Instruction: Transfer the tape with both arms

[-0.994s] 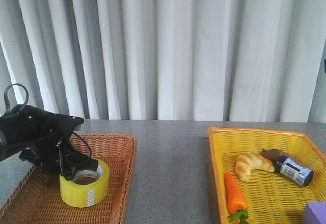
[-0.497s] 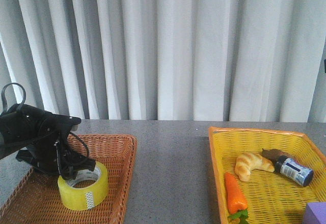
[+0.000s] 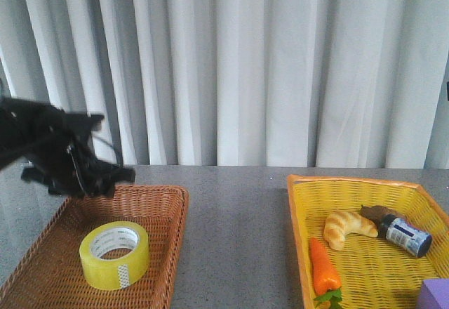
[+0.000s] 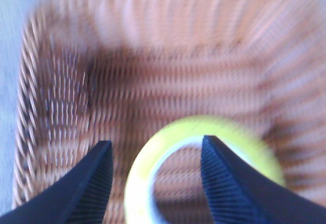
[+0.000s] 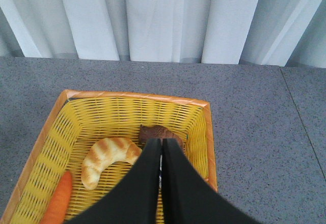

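Over at nine o'clock of the table, the left gripper (image 4: 153, 175) is hanging blurred above the brown wicker basket (image 3: 165, 200), its fingers (image 4: 89, 183) spread apart and holding nothing. Directly beneath them the tape (image 3: 114, 254) is lying flat on the basket's weave, toward that basket's six o'clock side, and nothing is touching it. It is showing as a wide roll of glossy yellow-green with a white inner core; dark print is running round the core, too small to read, and a small patterned strip is sitting on its outer wall.

At three o'clock the right gripper (image 5: 161, 183) is hovering over the yellow basket (image 3: 351, 182) with its two black fingers pressed together, empty. Inside that basket a croissant (image 3: 345, 227) is lying at the centre, a carrot (image 3: 323, 267) at its seven o'clock, a small dark bottle (image 3: 403, 235) with a blue-and-white label at its three o'clock, and a brown lump (image 5: 155, 132) just behind.
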